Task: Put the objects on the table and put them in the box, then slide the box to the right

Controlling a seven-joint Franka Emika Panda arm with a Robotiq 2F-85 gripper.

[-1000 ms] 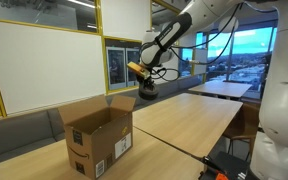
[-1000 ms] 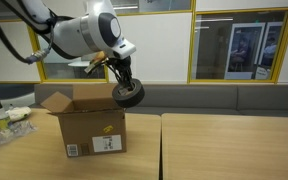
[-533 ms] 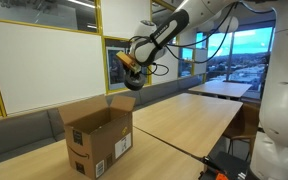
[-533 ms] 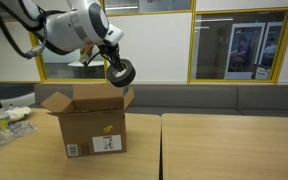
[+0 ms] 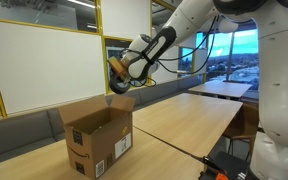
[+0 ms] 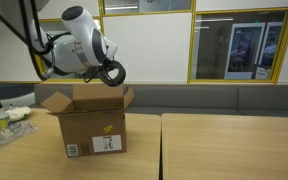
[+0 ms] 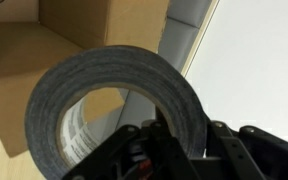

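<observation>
**Glass-walled office, one box, one roll**

Windows and yellow-framed glass panels run behind the long wooden desk (image 6: 224, 140). On it stands one brown cardboard box (image 6: 94, 128), its flaps open. My one hand (image 6: 111, 72) hangs in the air above the open top, apart from the cardboard. It is clamped tight on one black tape roll (image 7: 94, 70), and the wrist view shows the box's inside behind the ring.
</observation>
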